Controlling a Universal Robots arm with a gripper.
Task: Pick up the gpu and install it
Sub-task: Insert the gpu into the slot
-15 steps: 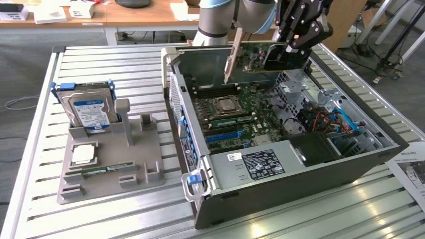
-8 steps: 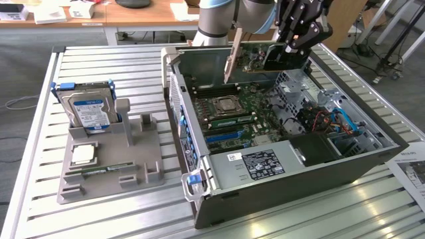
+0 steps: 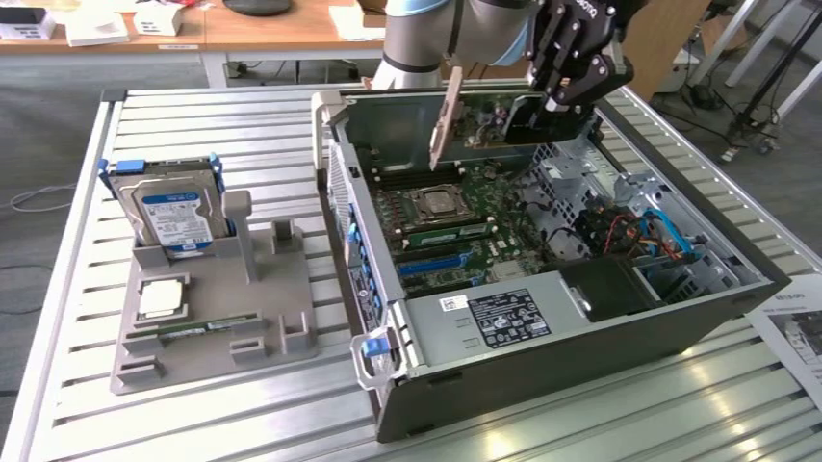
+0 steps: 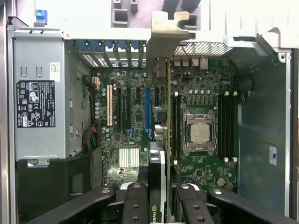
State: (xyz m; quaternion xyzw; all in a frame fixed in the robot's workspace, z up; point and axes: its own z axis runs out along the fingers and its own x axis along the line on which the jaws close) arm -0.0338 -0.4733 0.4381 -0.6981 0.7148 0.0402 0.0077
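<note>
Hanging above the open grey tower case, the gpu, a thin black card with silvery end bracket, clamped in the black gripper's half-closed jaws; risk: bracket snagging the rear wall, edge missing its slot.

Robotics lab, prob. Open PC case on slatted metal bench w/ office desks behind.
</note>
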